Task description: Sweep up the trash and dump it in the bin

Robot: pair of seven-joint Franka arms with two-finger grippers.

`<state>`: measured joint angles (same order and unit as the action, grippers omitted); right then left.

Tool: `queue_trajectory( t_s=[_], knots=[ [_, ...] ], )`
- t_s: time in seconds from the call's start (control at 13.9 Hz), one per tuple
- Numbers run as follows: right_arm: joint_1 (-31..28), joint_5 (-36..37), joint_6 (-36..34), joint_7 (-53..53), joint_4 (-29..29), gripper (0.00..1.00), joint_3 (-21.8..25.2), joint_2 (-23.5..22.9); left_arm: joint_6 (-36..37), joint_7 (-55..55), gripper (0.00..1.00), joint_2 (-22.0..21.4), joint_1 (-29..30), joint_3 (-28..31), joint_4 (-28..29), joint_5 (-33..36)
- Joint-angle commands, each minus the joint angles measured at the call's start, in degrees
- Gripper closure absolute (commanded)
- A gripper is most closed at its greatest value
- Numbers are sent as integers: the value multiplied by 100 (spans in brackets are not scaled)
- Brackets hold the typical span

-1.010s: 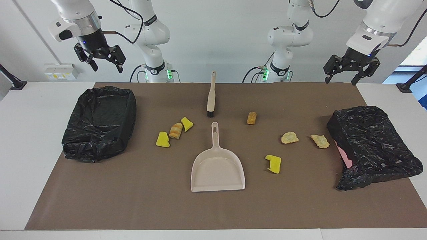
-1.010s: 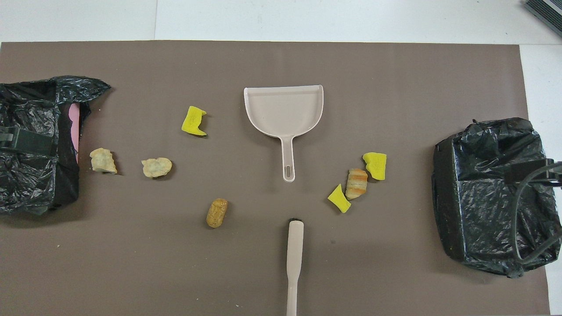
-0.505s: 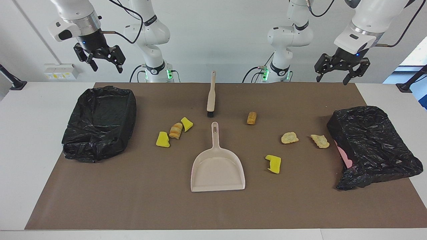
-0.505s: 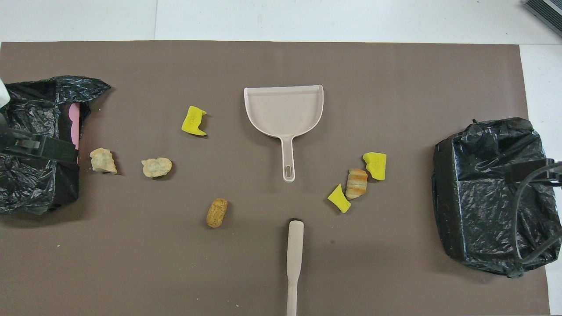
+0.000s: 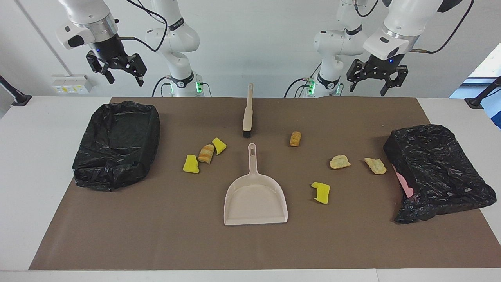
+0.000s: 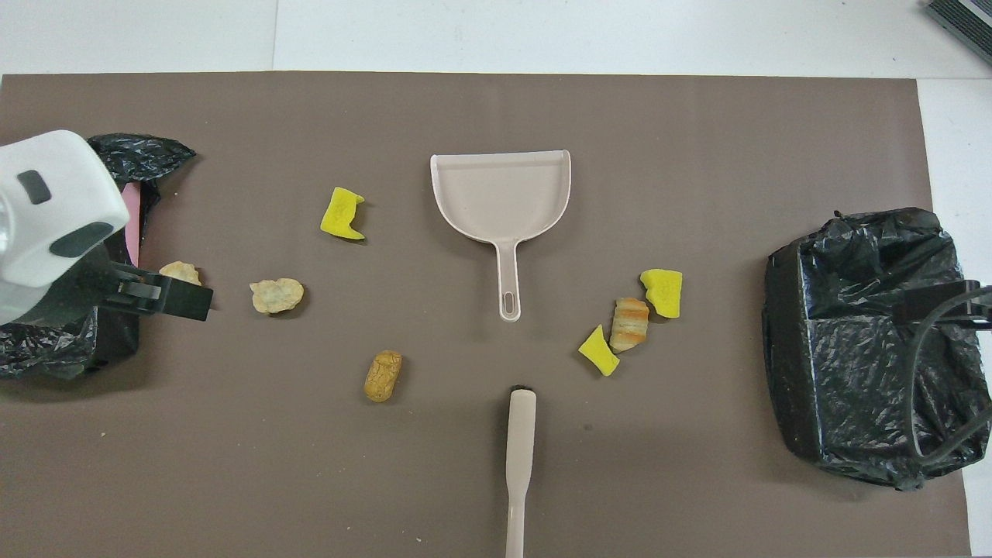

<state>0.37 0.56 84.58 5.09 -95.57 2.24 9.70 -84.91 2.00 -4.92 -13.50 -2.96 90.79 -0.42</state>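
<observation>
I see both grippers raised, spread wide and empty — left gripper, right gripper — while the trash lies scattered on the mat around the dustpan, brush nearer the robots.

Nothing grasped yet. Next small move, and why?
Probably bring the open left gripper down over the brush handle. Both tools lie untouched on the mat, the dustpan beside the brush, and all seven trash scraps are still loose. The right gripper waits, open, above its bin.
</observation>
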Motion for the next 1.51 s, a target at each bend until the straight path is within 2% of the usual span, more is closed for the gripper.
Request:
queue_trajectory(
  t_s=[0.0, 0.29, 0.5, 0.87, 1.08, 1.3, 1.44],
  knots=[
    [-64, -65, 225, 36, -190, 0, -21, 120, -333, 597, 0, -317, -538, 76, 614, -45],
    [-72, -65, 225, 27, -190, 0, -13, 120, -780, 1353, 0, -475, -1224, 76, 1308, -45],
    [-72, -65, 225, 27, -190, 0, -13, 120, -1421, 2056, 0, -501, -1742, 76, 1844, -45],
    [-72, -65, 225, 36, -190, 0, -13, 120, -1835, 2691, 0, -519, -2515, 76, 2407, -54],
    [-72, -65, 225, 27, -190, 0, -21, 120, -2441, 3183, 0, -493, -2999, 76, 2899, -54],
    [-72, -65, 225, 27, -190, 0, -13, 120, -2757, 3481, 0, -231, -3473, 76, 3146, -54],
    [-72, -65, 225, 27, -190, 0, -13, 120, -3319, 3814, 0, -45, -3816, 76, 3409, -54]
  ],
)
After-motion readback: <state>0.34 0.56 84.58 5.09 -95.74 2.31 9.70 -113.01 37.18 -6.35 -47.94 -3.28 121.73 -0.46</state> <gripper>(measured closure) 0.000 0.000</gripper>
